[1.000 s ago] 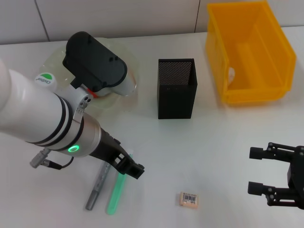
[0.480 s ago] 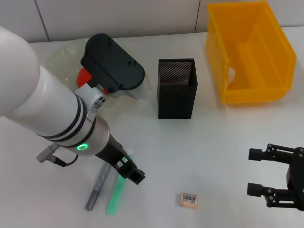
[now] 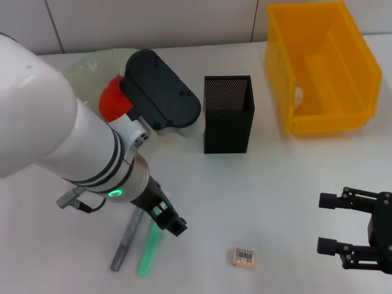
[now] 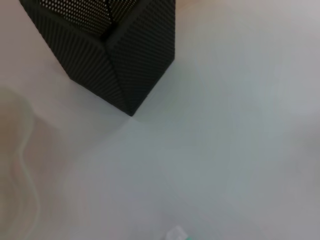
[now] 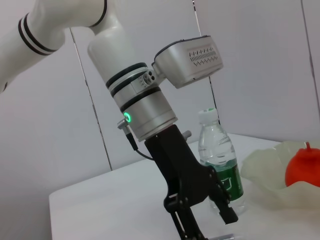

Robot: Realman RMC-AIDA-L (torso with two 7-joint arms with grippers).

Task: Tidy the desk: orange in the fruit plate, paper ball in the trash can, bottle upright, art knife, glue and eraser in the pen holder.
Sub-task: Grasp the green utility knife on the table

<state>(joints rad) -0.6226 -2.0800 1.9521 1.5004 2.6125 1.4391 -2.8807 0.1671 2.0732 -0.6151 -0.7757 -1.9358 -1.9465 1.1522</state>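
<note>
The orange lies in the fruit plate, half hidden by my left arm. Above the grey art knife and the green glue hangs my left gripper, open and holding nothing. The eraser lies alone near the front edge. At the centre stands the pen holder. The paper ball shows inside the trash can. In the right wrist view the bottle stands upright behind the left gripper, beside the plate and orange. My right gripper rests open at the front right.
The left wrist view looks down on the pen holder, with the plate's rim at one side. My left forearm covers much of the table's left side. Bare tabletop lies between the eraser and the right gripper.
My left arm has swung to the right, its wrist housing now next to the pen holder, uncovering the orange. Its gripper stays over the knife and glue. The right gripper is still.
</note>
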